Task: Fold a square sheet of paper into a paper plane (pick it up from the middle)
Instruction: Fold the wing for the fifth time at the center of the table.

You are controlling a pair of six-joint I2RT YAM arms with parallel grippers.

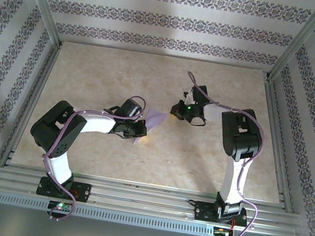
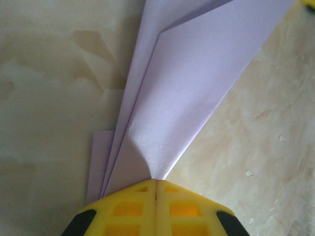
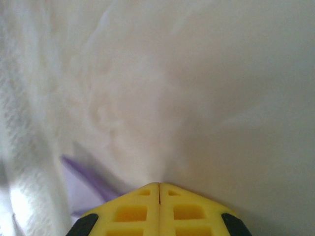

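Note:
The square sheet of paper is folded into the paper plane (image 2: 187, 88), a pale lavender shape of several layers with a lengthwise crease. It fans out away from my left gripper (image 2: 156, 181), whose yellow fingers are shut on its narrow end. In the top view the paper plane (image 1: 156, 119) sticks out to the right of the left gripper (image 1: 143, 129), near the middle of the table. My right gripper (image 3: 159, 186) is shut with nothing between its fingers, close over the table. A lavender edge of the paper plane (image 3: 81, 189) shows to its lower left. In the top view the right gripper (image 1: 178, 110) hangs just right of the paper.
The beige marbled table (image 1: 92, 77) is boxed in by a metal frame (image 1: 132, 195) and patterned walls (image 1: 161, 22). Small white specks (image 2: 248, 173) lie on the surface right of the left gripper.

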